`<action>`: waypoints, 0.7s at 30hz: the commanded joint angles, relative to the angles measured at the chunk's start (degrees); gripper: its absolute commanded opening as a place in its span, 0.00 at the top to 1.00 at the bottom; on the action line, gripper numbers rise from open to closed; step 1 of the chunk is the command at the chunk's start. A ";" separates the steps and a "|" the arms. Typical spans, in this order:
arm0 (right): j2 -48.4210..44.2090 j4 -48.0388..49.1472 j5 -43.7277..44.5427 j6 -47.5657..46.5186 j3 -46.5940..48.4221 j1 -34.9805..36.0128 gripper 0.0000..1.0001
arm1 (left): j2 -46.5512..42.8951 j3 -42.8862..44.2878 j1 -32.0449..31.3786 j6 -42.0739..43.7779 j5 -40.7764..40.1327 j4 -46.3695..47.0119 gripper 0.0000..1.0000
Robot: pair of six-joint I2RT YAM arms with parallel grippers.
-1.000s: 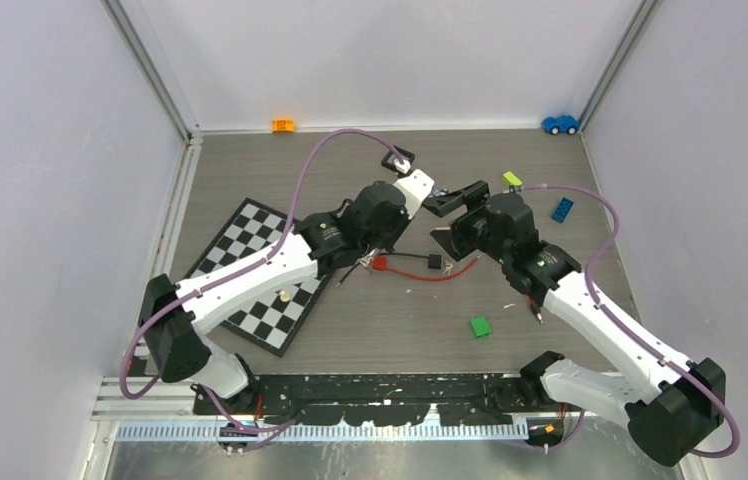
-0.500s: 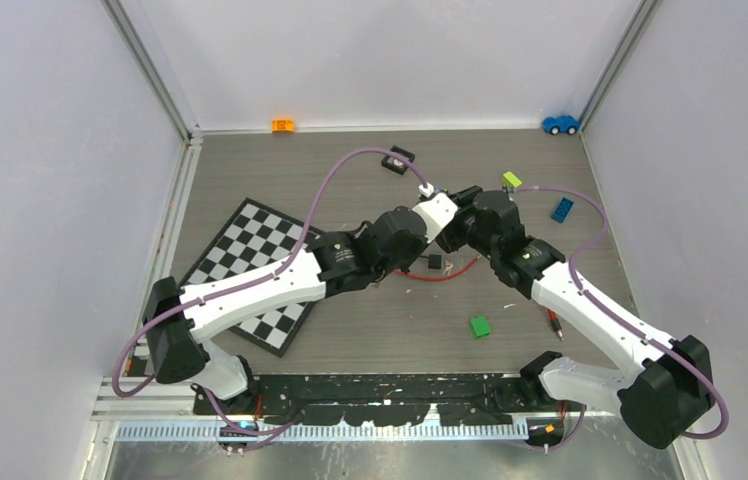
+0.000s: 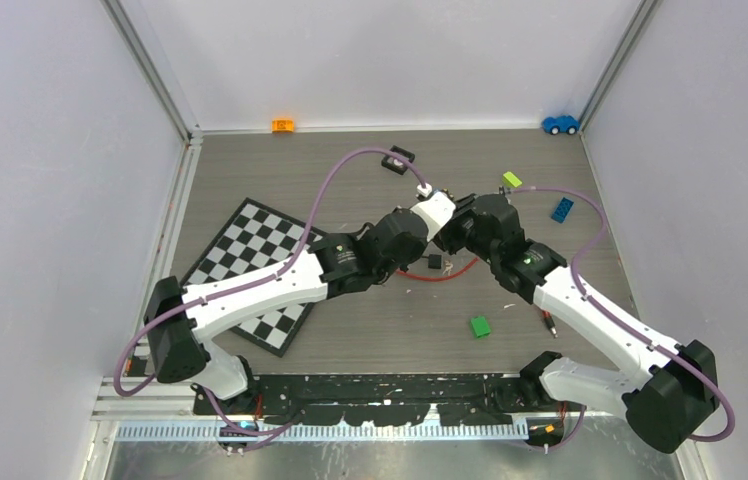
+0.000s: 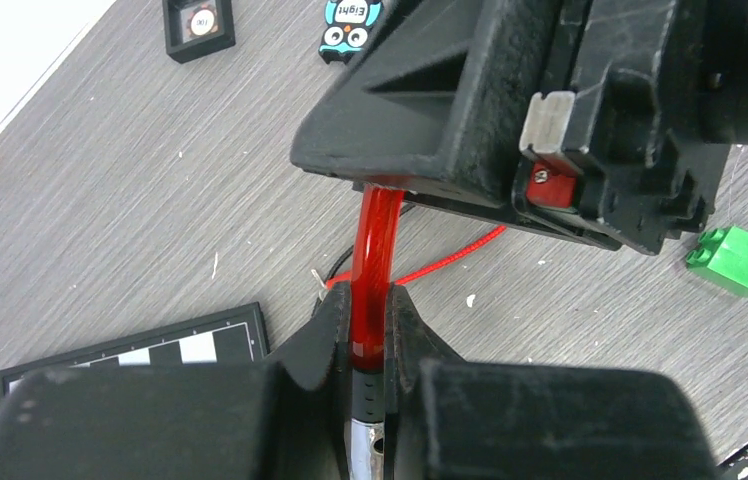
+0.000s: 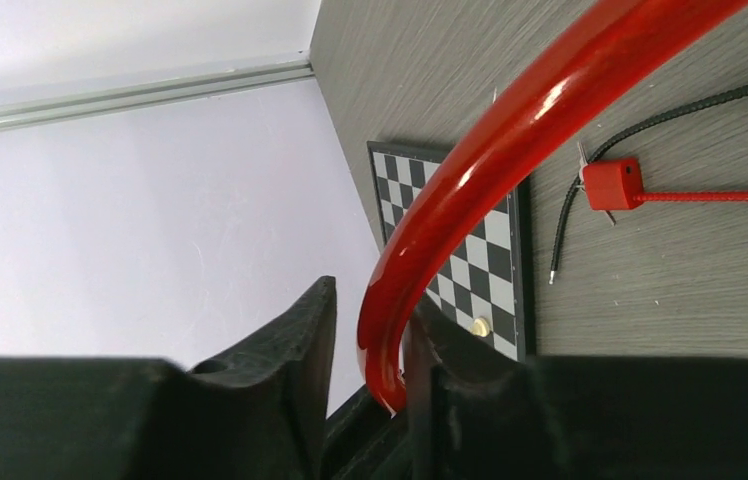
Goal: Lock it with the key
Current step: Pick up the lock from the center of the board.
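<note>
The grey table (image 3: 250, 170) carries a chessboard (image 3: 240, 250) at about 8 o'clock from its middle. The two arms meet just past the middle, toward 12 o'clock.

The left gripper (image 4: 370, 310) is clamped tight on a glossy red cable (image 4: 377, 240), which appears to be the lock's loop. The cable rises from between its fingers toward 12 o'clock in the left wrist view and disappears under the right arm's black housing. The right gripper (image 5: 368, 322) stands about a quarter open around the same cable. One finger touches it and the other is clear of it, so this is not yet a grip.

A green brick (image 3: 479, 326) lies at 5 o'clock from the meeting point. A small red block (image 5: 613, 185) on a thin red cord lies on the table at 2 o'clock in the right wrist view. Whether it belongs to the lock I cannot tell. I cannot pick out the key with any confidence.

The step in hand looks like bracing or passing the cable between the two grippers, ahead of any turning of the key. The next move probably calls for the right jaws to seat squarely on the cable without dragging it from the left grip, which would free one gripper to fetch the key.
</note>
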 commanded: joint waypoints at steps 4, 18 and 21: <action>-0.10 3.67 -0.09 -0.79 2.07 0.64 0.82 | -0.53 2.23 -0.04 -1.45 -1.69 5.30 1.00; -5.96 0.79 6.12 -15.80 4.54 0.92 0.99 | -11.25 1.81 0.02 -2.69 8.56 3.29 0.00; -7.85 0.01 6.17 -21.91 6.11 0.89 0.99 | -16.91 0.70 0.24 -2.47 13.33 3.96 0.00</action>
